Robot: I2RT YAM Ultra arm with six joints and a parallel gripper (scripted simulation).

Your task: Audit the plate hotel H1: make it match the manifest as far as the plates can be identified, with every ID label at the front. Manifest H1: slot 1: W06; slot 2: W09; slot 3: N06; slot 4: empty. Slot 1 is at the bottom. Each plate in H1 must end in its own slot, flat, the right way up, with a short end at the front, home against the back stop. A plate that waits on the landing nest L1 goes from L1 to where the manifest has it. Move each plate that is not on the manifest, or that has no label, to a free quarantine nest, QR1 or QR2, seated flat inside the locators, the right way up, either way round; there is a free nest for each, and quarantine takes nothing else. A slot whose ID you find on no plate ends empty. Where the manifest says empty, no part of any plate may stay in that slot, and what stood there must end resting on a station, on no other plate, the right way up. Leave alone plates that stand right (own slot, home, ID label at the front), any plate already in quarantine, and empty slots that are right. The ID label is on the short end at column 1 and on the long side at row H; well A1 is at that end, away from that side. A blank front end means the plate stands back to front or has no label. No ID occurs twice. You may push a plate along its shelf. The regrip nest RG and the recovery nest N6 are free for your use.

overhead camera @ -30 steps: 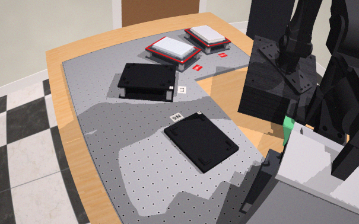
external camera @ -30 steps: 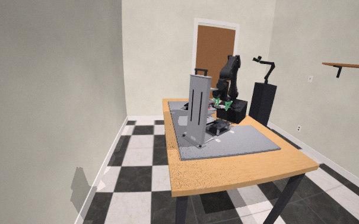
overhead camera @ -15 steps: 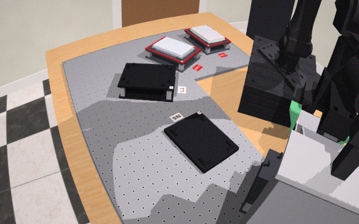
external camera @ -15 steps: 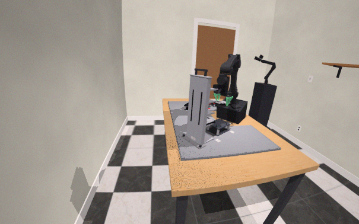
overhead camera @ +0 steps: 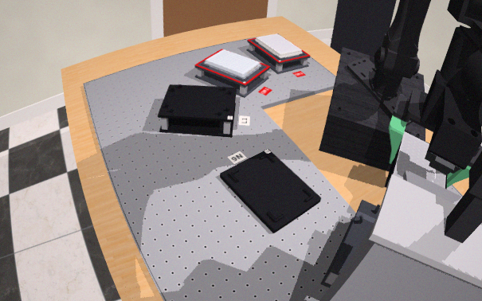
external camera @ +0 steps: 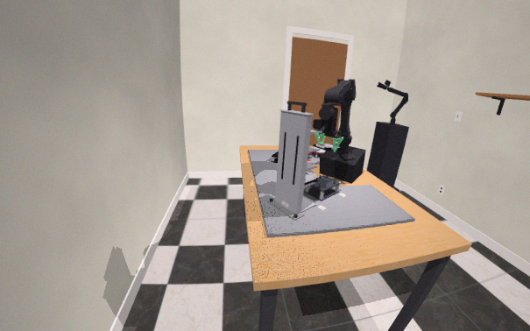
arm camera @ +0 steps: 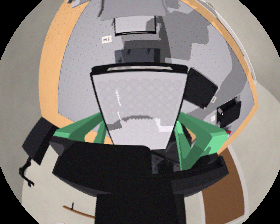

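My gripper with green fingers is shut on a white plate, gripped across its width and held level in the air. No label on it can be read. The plate hotel H1 is the tall grey tower on the mat; its slots are hidden from these views. The gripper hangs beside the tower's upper part, above the arm's base block. Both red-rimmed quarantine nests hold a white plate, one nearer and one further back. The landing nest L1 is black and bare.
The flat black recovery nest N6 lies bare on the grey perforated mat. A small raised nest stands in front of the tower. A black pedestal with a camera arm stands at the table's far right.
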